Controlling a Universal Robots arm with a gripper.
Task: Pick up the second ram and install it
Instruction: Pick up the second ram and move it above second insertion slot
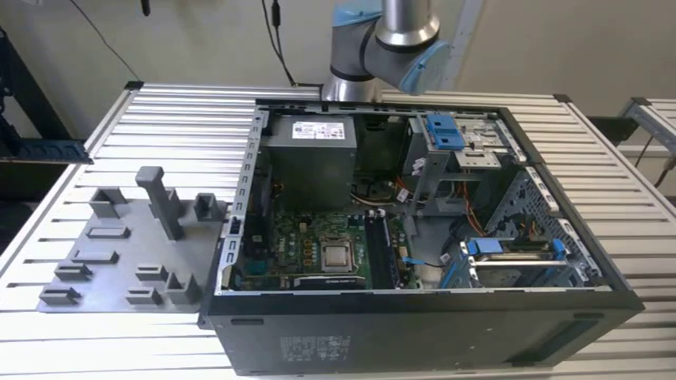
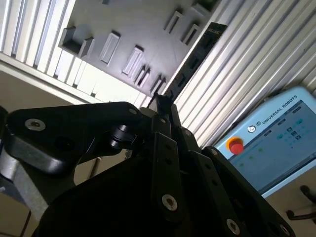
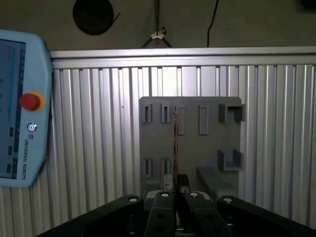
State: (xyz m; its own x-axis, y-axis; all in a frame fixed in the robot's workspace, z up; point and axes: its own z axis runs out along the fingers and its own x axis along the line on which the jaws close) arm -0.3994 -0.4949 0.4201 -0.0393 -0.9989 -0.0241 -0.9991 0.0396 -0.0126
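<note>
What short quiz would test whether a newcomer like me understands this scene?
1. True or false: the claw is shut on the second ram.
2. In the first wrist view, what lies behind the held ram? A) a cardboard box B) the grey tray C) a sink
3. Fill in: in the exterior view, the green motherboard sits inside the open computer ____.
Key: 1 true; 2 B; 3 case.

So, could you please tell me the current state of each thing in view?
Long thin dark ram strip: gripped at one end, held in the air.
Black end effector: shut on the strip.
Grey plastic tray with posts: lying flat.
Black computer case: side open.
</note>
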